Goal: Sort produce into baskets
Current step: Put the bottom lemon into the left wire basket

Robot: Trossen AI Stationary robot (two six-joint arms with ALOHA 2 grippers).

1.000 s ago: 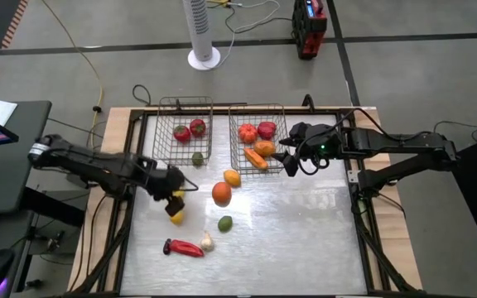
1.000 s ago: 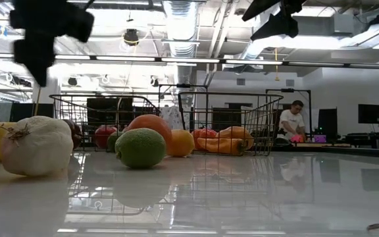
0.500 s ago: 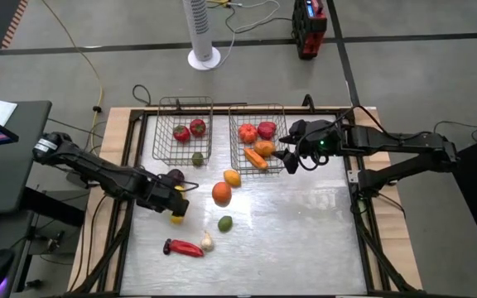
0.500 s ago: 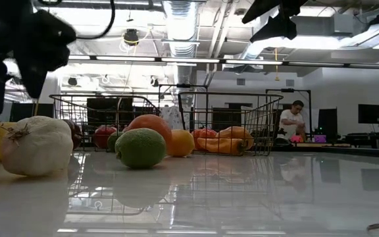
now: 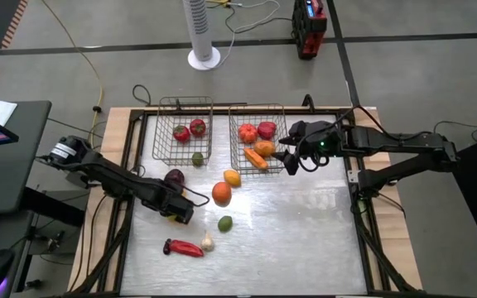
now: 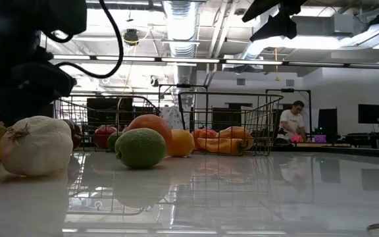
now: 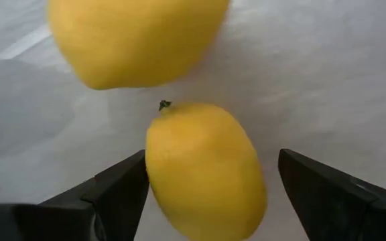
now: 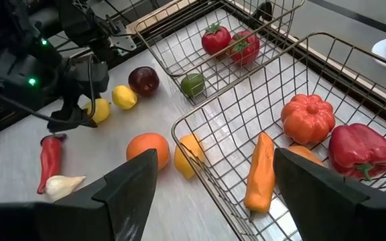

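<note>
Two wire-mesh baskets (image 5: 185,128) (image 5: 259,136) of thin silver-grey rod stand side by side at the glossy white table's (image 5: 305,232) far edge. The left gripper (image 5: 180,213) is low at the table, fingers spread around a smooth, oval yellow lemon (image 7: 205,171), not touching it; a second lemon (image 7: 136,40) lies just beside. The right gripper (image 5: 292,155) hangs open beside the right basket. No writing is readable.

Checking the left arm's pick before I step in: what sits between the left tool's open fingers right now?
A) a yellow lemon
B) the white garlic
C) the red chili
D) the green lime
A: the left wrist view shows a yellow lemon between the open fingers of the left tool, with a second lemon just beyond it.
</note>
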